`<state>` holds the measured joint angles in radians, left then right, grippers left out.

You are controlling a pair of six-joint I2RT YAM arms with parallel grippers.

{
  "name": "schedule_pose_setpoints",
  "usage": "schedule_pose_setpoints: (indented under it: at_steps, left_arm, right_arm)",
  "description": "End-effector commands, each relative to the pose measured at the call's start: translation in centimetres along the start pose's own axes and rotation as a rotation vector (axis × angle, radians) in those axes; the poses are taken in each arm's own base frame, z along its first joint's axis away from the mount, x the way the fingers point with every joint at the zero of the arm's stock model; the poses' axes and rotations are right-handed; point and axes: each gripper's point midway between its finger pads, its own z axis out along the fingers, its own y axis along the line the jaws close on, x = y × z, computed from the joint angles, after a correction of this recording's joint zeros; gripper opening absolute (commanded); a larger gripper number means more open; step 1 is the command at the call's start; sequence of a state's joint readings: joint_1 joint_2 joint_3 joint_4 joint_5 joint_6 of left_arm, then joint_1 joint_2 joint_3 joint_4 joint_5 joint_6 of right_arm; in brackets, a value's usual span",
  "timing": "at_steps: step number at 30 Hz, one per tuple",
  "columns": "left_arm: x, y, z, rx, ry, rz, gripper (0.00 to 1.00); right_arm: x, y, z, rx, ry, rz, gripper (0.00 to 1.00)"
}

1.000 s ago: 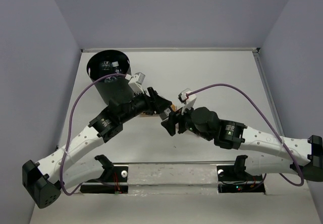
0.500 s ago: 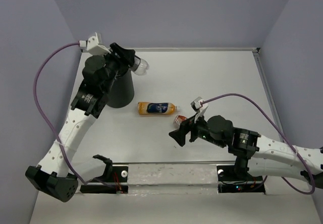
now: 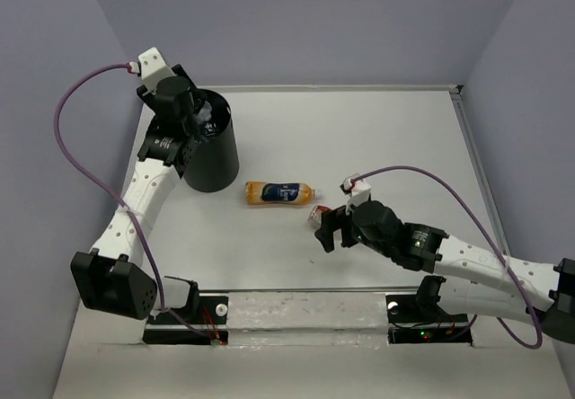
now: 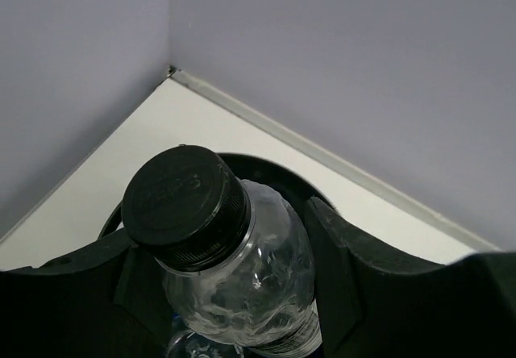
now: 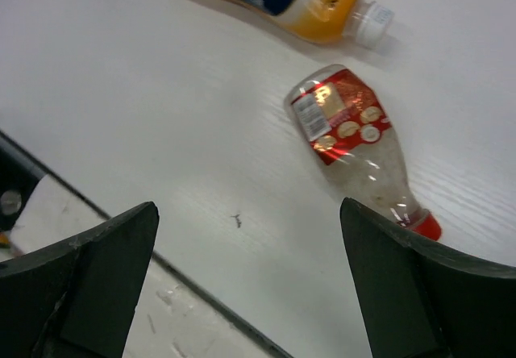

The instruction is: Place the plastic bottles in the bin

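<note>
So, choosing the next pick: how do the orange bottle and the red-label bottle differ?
The orange bottle holds orange liquid; the red-label bottle looks clear and empty. The orange bottle has a white cap and blue label; the red-label bottle a red cap. Both lie on their sides.

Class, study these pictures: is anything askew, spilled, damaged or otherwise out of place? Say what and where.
Two bottles lie on their sides on the table: the orange bottle and, near its cap, the red-label bottle. Both are capped and no spill shows. Nothing else looks odd.
</note>
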<state>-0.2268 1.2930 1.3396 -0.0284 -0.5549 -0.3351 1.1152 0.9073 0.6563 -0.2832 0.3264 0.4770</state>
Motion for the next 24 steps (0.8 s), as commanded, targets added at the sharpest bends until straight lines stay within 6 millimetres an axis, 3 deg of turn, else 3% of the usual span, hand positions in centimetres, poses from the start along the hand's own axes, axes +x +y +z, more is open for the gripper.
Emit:
schedule_pose_setpoints:
  at_steps: [1, 3, 4, 5, 7, 11, 12, 16, 19, 20, 22, 23, 24]
  left_arm:
    - [-0.1, 2.5, 0.7, -0.108, -0.08, 0.045, 0.45]
    - [0.2, 2.6, 1.0, -0.112, -0.082, 0.044, 0.71]
    - [0.5, 2.5, 1.3, -0.111, -0.075, 0.047, 0.91]
    - [0.7, 2.3, 1.3, -0.099, -0.06, 0.05, 0.97]
    - [0.2, 1.7, 1.0, -0.068, -0.059, 0.035, 0.99]
    - [-1.1, -0.2, -0.9, 0.056, -0.04, -0.021, 0.99]
    - [-2.2, -0.6, -2.0, 0.09, -0.052, -0.062, 0.99]
    - [-2.3, -2.4, -5.4, 0.24, -0.018, -0.11, 0.99]
    - [-1.6, -3.0, -7.8, 0.324, 0.035, -0.108, 0.99]
    - [0.0, -3.2, -8.6, 0.359, 0.084, -0.089, 0.99]
    - [0.6, -3.2, -10.4, 0.407, 0.109, -0.098, 0.99]
    - [2.4, -3.6, -11.5, 0.456, 0.17, -0.096, 0.99]
    - [3.1, -3.8, -12.4, 0.486, 0.194, -0.102, 0.99]
  right_arm:
    - [0.9, -3.9, 1.3, 0.123, 0.084, 0.008, 1.0]
    - [0.6, -5.6, 1.9, 0.168, 0.11, 0.012, 1.0]
    - [0.8, -6.3, 2.4, 0.194, 0.139, -0.006, 1.0]
    - [0.9, -6.4, 2.7, 0.183, 0.165, -0.008, 1.0]
    - [0.9, -7.4, 3.3, 0.193, 0.204, -0.042, 1.0]
    - [1.8, -6.8, 4.8, 0.101, 0.303, -0.064, 1.0]
    - [2.2, -7.0, 5.5, 0.098, 0.334, -0.065, 1.0]
    - [4.1, -6.9, 7.4, 0.044, 0.421, -0.079, 1.0]
    - [5.5, -7.7, 8.5, 0.058, 0.47, -0.076, 1.0]
    - [5.7, -7.5, 8.8, 0.044, 0.479, -0.074, 1.0]
    - [5.9, -7.5, 9.0, 0.048, 0.494, -0.074, 1.0]
    - [5.8, -7.2, 9.1, 0.033, 0.493, -0.066, 0.98]
    - [5.7, -7.0, 9.0, 0.024, 0.489, -0.06, 0.96]
